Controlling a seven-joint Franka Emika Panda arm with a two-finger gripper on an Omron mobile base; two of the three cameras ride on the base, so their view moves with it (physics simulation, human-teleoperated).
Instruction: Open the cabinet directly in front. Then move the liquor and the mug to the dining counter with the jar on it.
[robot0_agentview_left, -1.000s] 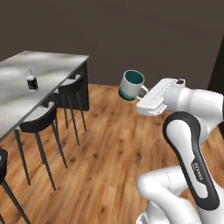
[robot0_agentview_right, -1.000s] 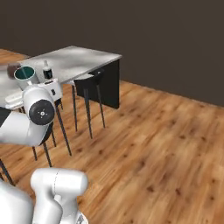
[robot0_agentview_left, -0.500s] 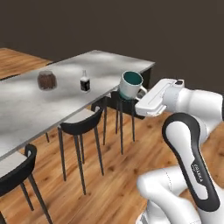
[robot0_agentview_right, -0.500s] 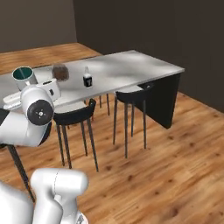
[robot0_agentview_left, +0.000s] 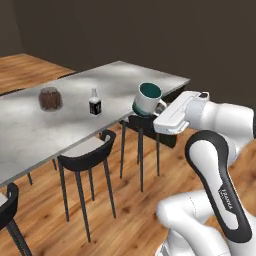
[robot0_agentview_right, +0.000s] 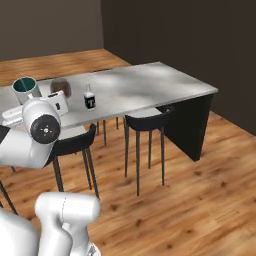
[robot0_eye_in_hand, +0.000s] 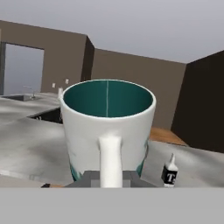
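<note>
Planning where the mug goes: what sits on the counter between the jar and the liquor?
Nothing: bare marble separates jar and liquor on the dining counter, seen from the left base.

Both base views share the dining counter (robot0_agentview_left: 60, 125); hand view looks close.

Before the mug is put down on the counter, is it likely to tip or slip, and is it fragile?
The mug looks rigid and tilted in the pincer, shut on it near its handle, so probably little slip. Its base seems wide for its height, so on the flat counter it should stand, not roll. It looks like glazed ceramic, so likely brittle: set it down softly.
</note>
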